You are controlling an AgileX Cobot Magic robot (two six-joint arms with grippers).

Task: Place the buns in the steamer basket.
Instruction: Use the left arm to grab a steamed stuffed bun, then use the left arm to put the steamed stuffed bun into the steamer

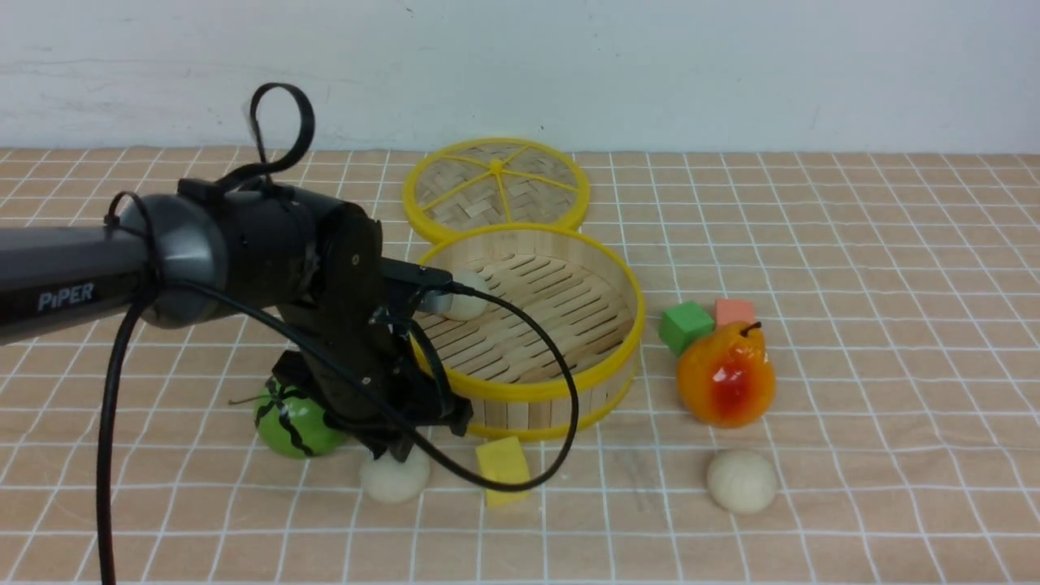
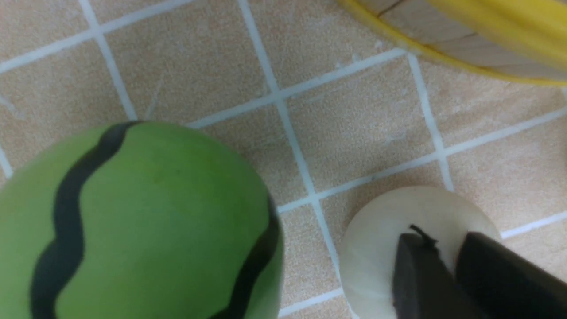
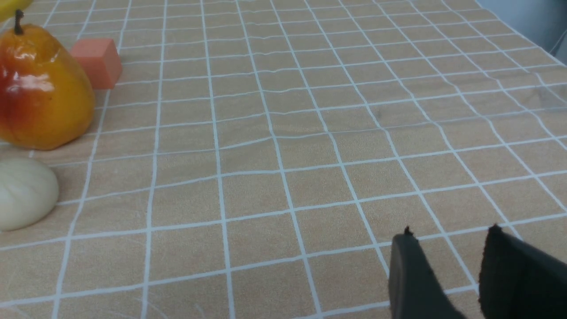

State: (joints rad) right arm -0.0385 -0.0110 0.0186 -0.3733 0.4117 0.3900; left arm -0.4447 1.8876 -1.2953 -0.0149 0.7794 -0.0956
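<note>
The steamer basket point(image 1: 561, 385) stands mid-table, and one bun point(image 1: 466, 305) lies inside at its left. A second bun point(image 1: 395, 478) rests on the cloth in front of the basket's left side. My left gripper point(image 1: 398, 452) is on top of it. In the left wrist view the jaws point(image 2: 443, 237) stand a narrow gap apart, pinching the top of this bun point(image 2: 372, 248). The third bun point(image 1: 741, 481) lies at the front right, below the pear; it also shows in the right wrist view point(image 3: 22, 192). My right gripper point(image 3: 449, 232) is open and empty over bare cloth, out of the front view.
A green melon toy point(image 1: 291, 426) sits just left of the left gripper. A yellow cube point(image 1: 504, 467) lies right of the held bun. A pear point(image 1: 727, 374), a green cube point(image 1: 685, 325) and a pink cube point(image 1: 735, 311) stand right of the basket. The woven lid point(image 1: 496, 191) lies behind it.
</note>
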